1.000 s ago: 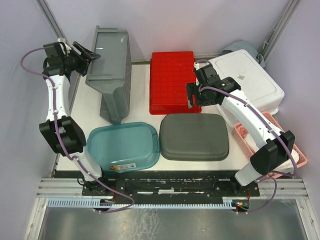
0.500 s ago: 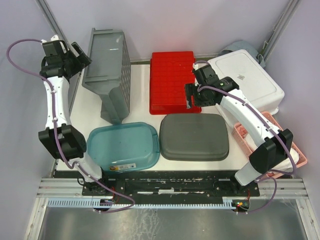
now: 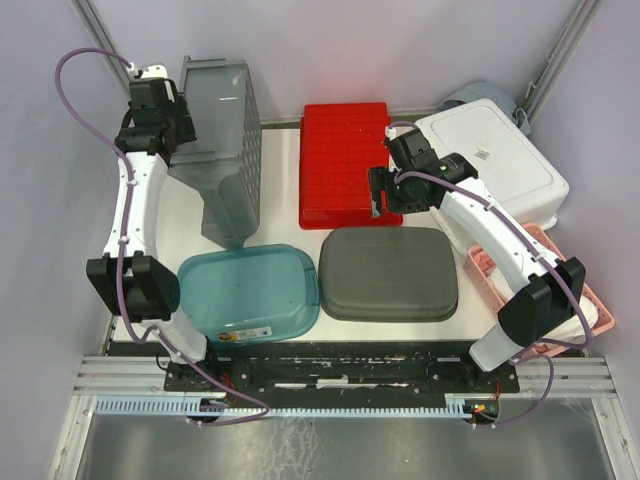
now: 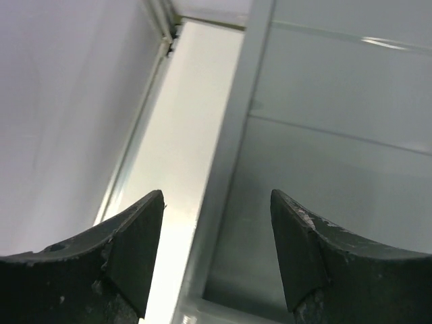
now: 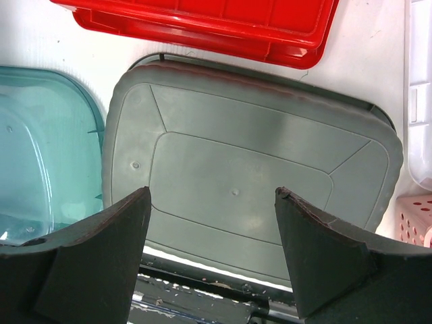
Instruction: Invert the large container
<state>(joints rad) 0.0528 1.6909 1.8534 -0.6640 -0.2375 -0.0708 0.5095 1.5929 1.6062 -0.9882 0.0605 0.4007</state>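
Framing large container [image 3: 228,140] rim, left gripper [image 4: 216,202] parted

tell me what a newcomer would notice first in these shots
The bright red crate at the far middle of the table grabs the eye first. Next is the large grey container tipped up on its side at the far left, with the left gripper open astride its rim.

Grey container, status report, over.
Left gripper, jaws open astride the grey container rim. Right gripper, jaws open, above dark grey tub. Container tipped on its side, not inverted. Red crate, teal tub close beside it.
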